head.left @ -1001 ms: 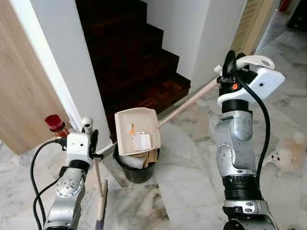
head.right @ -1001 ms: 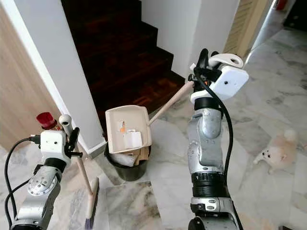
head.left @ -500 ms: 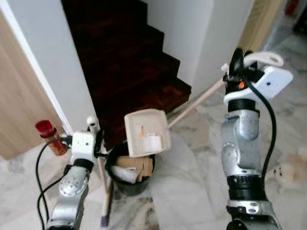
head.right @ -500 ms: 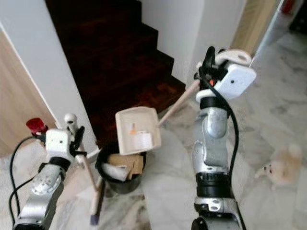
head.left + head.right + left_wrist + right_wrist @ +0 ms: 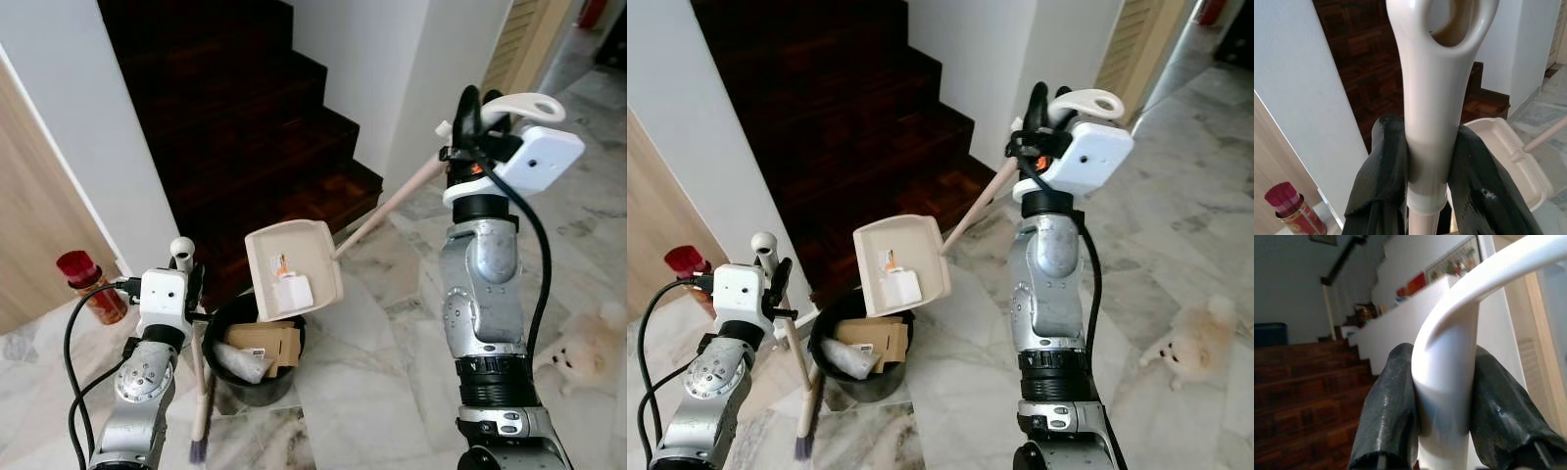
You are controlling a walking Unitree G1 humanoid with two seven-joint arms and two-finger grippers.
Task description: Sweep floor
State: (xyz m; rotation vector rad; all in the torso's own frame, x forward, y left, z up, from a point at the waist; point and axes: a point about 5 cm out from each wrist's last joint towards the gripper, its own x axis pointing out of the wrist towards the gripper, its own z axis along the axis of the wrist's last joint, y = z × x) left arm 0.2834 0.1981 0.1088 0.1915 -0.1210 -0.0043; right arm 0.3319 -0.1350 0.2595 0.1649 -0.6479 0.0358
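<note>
marble floor point(image 5: 372, 392) at the foot of a dark wooden staircase point(image 5: 245, 127). right gripper point(image 5: 468, 117) clamped on the top of the dustpan handle point(image 5: 392, 201); dustpan point(image 5: 292, 269) tilted above the black bin point(image 5: 253, 357), with paper scraps in the pan and cardboard in the bin. left gripper point(image 5: 1432, 171) closed around the broom point(image 5: 199, 392) handle just below its hanging loop, bristles on the floor left of the bin. judgement: both tools light, rigid plastic; long handles will lever, so a high grip suits tipping only. red-capped can point(image 5: 93, 286) far left, well apart.
</note>
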